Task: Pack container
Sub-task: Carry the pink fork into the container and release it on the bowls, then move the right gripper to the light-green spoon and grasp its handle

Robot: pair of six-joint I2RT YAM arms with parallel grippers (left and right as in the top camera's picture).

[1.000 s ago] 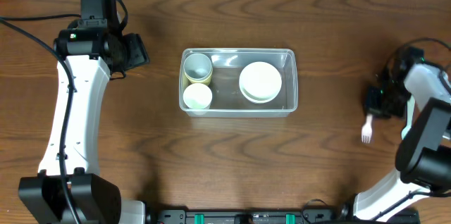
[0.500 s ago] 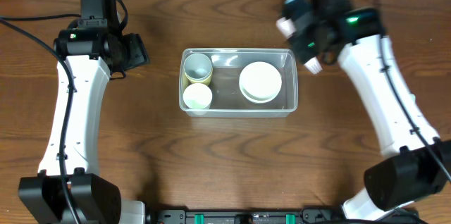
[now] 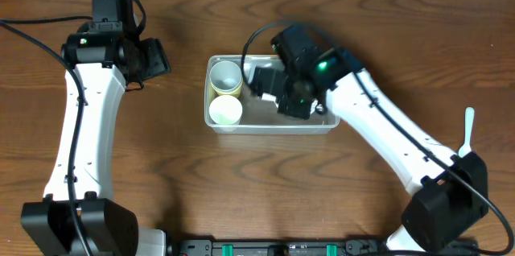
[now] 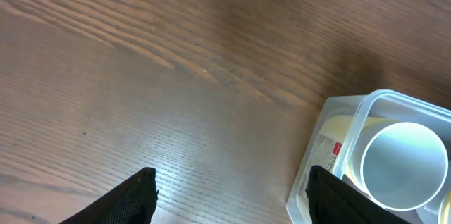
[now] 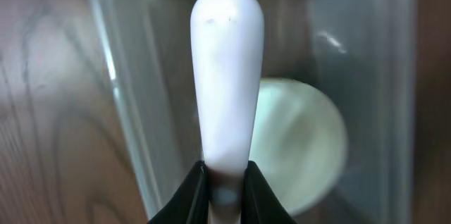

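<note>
The clear rectangular container (image 3: 211, 95) stands mid-table. It holds a pale cup inside a yellow bowl (image 3: 227, 77) and a white cup (image 3: 225, 111). My right gripper (image 3: 288, 103) hangs over its middle, hiding the white bowl from above. In the right wrist view this gripper (image 5: 225, 175) is shut on a white utensil handle (image 5: 227, 69), above the container wall (image 5: 130, 132) and the white bowl (image 5: 306, 143). My left gripper (image 3: 151, 59) is open and empty left of the container. The left wrist view (image 4: 232, 196) shows the container's corner (image 4: 331, 136) and a cup (image 4: 402, 164).
A second white utensil (image 3: 468, 127) lies on the wooden table at the far right, near the right arm's base. The wooden tabletop (image 3: 241, 183) extends around the container on all sides.
The right arm swung from the far right edge, past the container's back right corner, to over the container's middle. The left arm has not moved.
</note>
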